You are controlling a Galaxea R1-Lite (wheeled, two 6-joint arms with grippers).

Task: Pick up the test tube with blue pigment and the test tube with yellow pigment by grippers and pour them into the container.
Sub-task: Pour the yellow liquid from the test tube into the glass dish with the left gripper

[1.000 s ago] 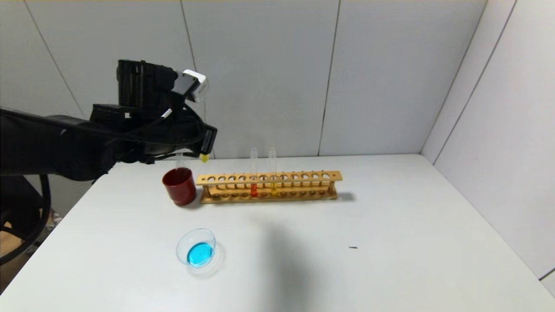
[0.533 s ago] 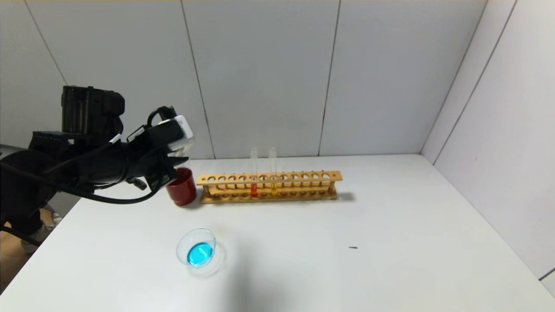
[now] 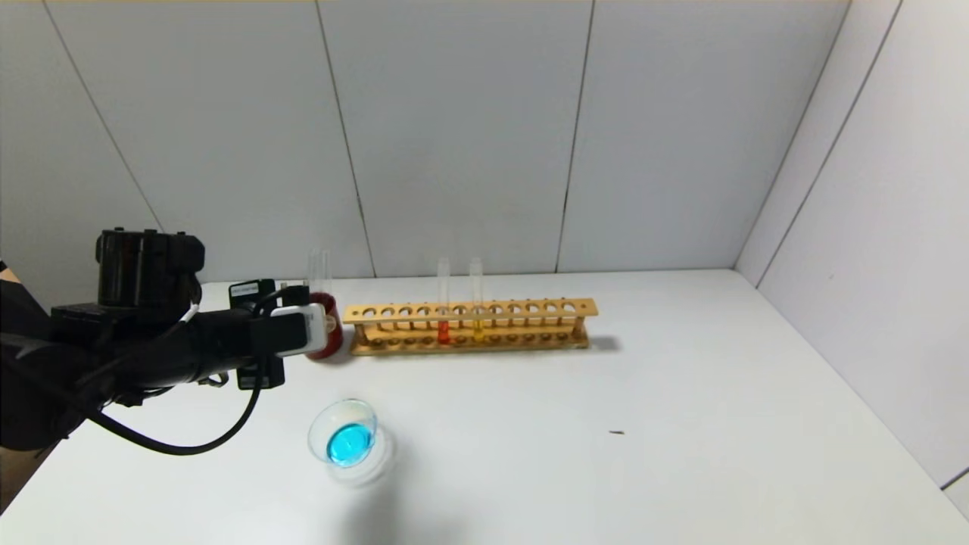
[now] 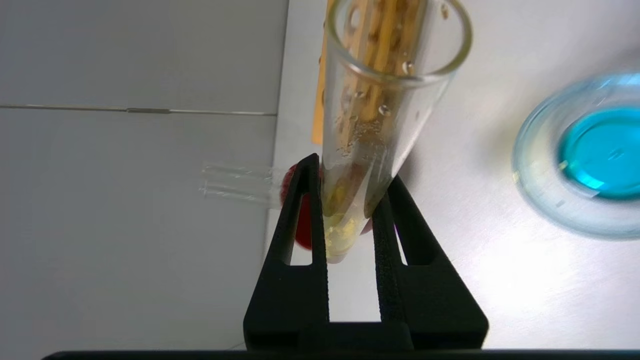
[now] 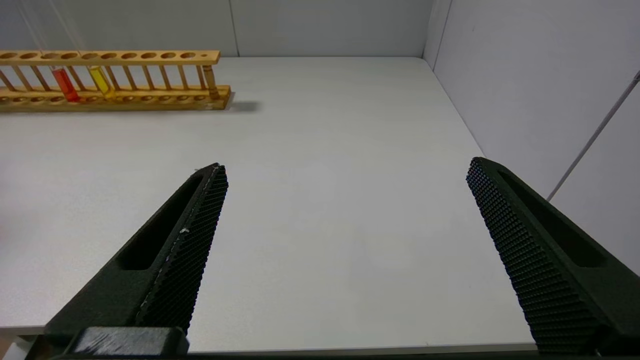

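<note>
My left gripper [image 3: 324, 330] is shut on the test tube with yellow pigment [image 4: 372, 120]. It holds the tube tilted over, well above the table, in front of the red cup and behind the container [image 3: 344, 434]. Yellow liquid sits at the tube's closed end between the jaws, and its open mouth points away from the gripper [image 4: 352, 170]. The container is a clear glass dish with blue liquid in it, and it also shows in the left wrist view [image 4: 537, 165]. No tube with blue liquid is in view. My right gripper [image 5: 345, 167] is open and empty over bare table.
A dark red cup [image 3: 330, 342] with clear empty tubes [image 3: 319, 271] stands left of a wooden rack [image 3: 469, 309]. The rack holds a red-orange tube [image 3: 443, 327] and another yellow tube [image 3: 477, 325]. Grey walls close the table at the back and right.
My left arm has come down from high above the red cup to a lower place, still well above the table, behind the dish. The yellow tube has gone from upright to tilted over.
</note>
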